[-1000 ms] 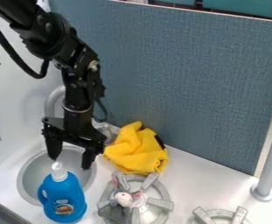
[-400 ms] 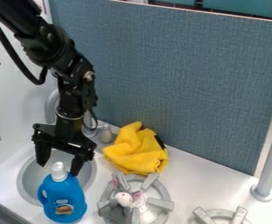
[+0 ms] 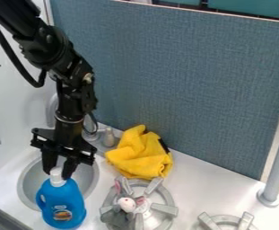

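A black gripper [image 3: 57, 175] clasps the white cap [image 3: 56, 180] of a blue bottle [image 3: 63, 205] at the lower left of the frame, its fingers parted by about the cap's width. The bottle stands upright directly beneath it, partly in front of a round sink [image 3: 29, 182], left of a yellow cloth [image 3: 140, 155].
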